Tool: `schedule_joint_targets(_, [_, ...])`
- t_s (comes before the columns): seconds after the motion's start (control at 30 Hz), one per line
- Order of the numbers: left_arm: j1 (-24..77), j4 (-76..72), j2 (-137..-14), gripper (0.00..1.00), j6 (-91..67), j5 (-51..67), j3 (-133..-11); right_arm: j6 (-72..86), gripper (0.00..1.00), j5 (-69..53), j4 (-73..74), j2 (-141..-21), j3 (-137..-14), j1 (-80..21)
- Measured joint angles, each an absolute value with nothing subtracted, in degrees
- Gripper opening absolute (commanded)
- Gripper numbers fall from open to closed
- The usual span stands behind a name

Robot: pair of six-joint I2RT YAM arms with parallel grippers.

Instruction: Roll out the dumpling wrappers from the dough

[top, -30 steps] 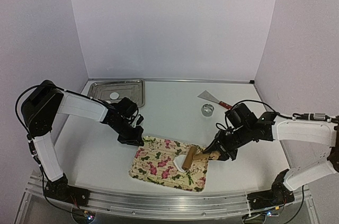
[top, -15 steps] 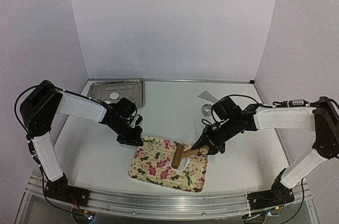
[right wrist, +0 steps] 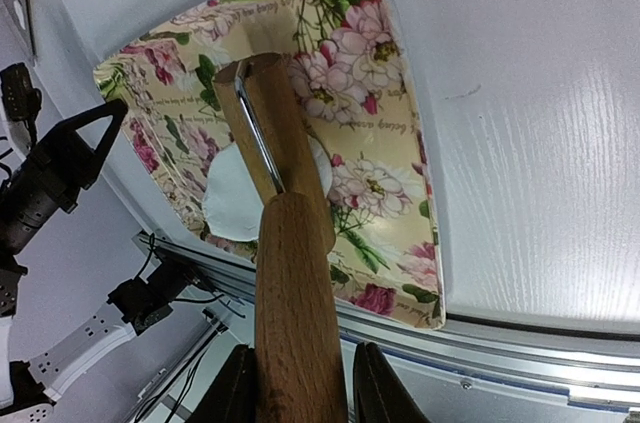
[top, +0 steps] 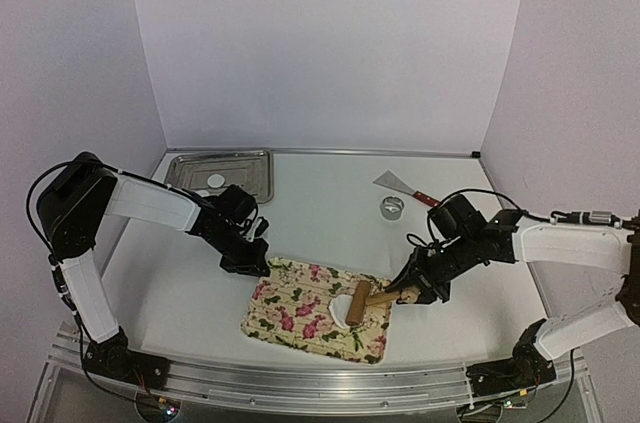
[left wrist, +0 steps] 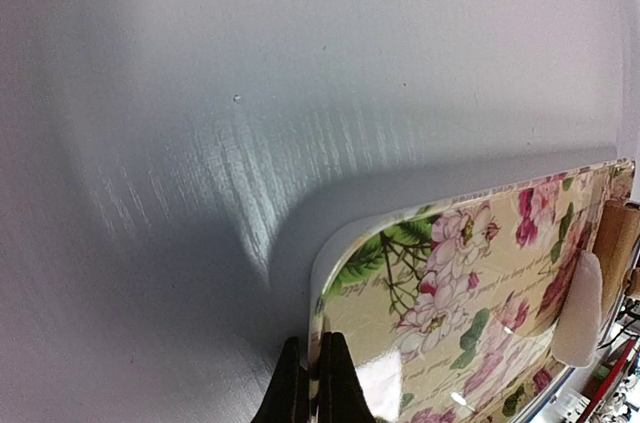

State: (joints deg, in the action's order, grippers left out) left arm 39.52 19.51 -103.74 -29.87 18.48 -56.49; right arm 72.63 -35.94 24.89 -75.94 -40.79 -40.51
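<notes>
Dough [right wrist: 232, 205] flat on floral board [top: 290, 308], roller [top: 356, 304] atop, handle [top: 380, 297] pointing right.

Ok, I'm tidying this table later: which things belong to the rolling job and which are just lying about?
In the job: rolling pin in the right pincer, dough, floral board held by the left pincer, wrapper in the metal tray.
Lying about: ring cutter, scraper.

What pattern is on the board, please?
The board: pink flowers, green leaves on cream; right wrist view.

text: none legible | floral board [left wrist: 440, 283]: script too faint
</notes>
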Motion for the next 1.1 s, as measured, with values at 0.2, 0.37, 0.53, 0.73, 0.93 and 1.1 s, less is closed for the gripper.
schedule_joint_targets(0.2, [38.7, 19.6, -103.6, 0.0, -29.8, 18.3, -56.5, 68.6, 0.0, -38.8, 27.6, -86.2, -49.7, -40.5])
schedule_joint_targets(0.37, [38.6, 19.4, -103.4, 0.0, -29.9, 18.2, -56.2, 65.6, 0.0, -41.6, 26.4, -91.2, -52.9, -40.5])
schedule_joint_targets(0.53, [38.5, 19.3, -103.4, 0.0, -29.9, 18.2, -56.0, 65.0, 0.0, -41.7, 24.8, -88.3, -50.1, -40.0])
schedule_joint_targets(0.73, [38.2, 18.6, -103.1, 0.0, -29.8, 18.7, -55.4, 65.0, 0.0, -40.5, 28.1, -80.3, -43.9, -37.1])
schedule_joint_targets(0.93, [37.5, 18.8, -103.0, 0.0, -29.6, 18.9, -55.4, 63.2, 0.0, -39.9, 32.2, -81.3, -45.5, -36.3])
schedule_joint_targets(1.1, [36.7, 19.0, -103.0, 0.0, -29.3, 18.9, -55.4, 60.4, 0.0, -39.6, 36.3, -87.3, -52.8, -36.4])
